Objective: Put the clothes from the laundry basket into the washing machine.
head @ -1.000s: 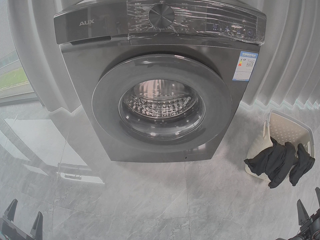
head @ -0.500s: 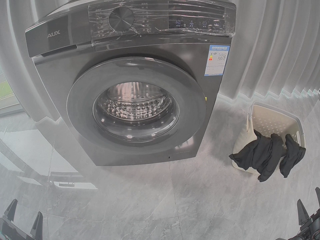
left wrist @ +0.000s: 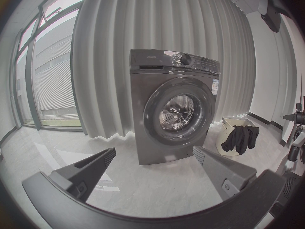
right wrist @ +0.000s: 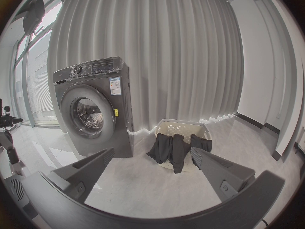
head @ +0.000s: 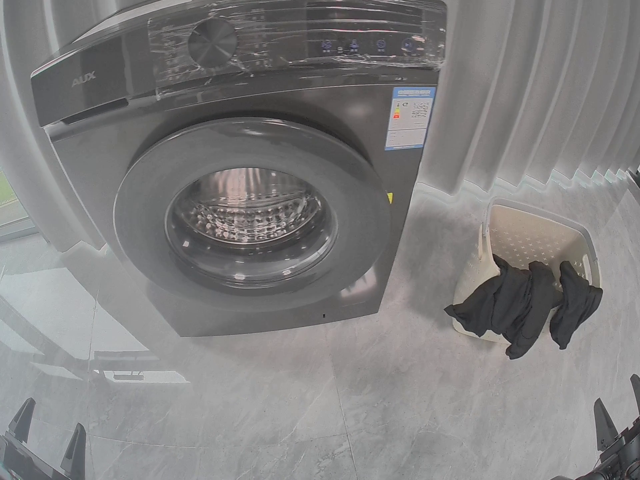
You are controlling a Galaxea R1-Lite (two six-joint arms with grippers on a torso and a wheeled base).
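The grey washing machine (head: 253, 135) stands on the floor ahead, and its round glass door (head: 252, 218) looks closed. To its right lies a cream laundry basket (head: 533, 238) with black clothes (head: 520, 301) draped over its near rim. My left gripper (head: 52, 421) is open low at the near left, far from both. My right gripper (head: 617, 395) is open at the near right, short of the basket. The left wrist view faces the machine (left wrist: 174, 105) between that gripper's (left wrist: 153, 149) spread fingers. The right wrist view faces the basket (right wrist: 181, 128) and clothes (right wrist: 173, 148) past that gripper (right wrist: 152, 150).
Pleated white curtains (head: 533, 68) hang behind the machine and basket. Tall windows (left wrist: 47, 80) stand to the left and a white wall (right wrist: 257, 80) to the right. Open tiled floor (head: 333, 395) lies between me and the machine.
The whole head picture has shifted left, so the camera has turned towards the basket. Both grippers keep their places in the frame, and the clothes lie as before.
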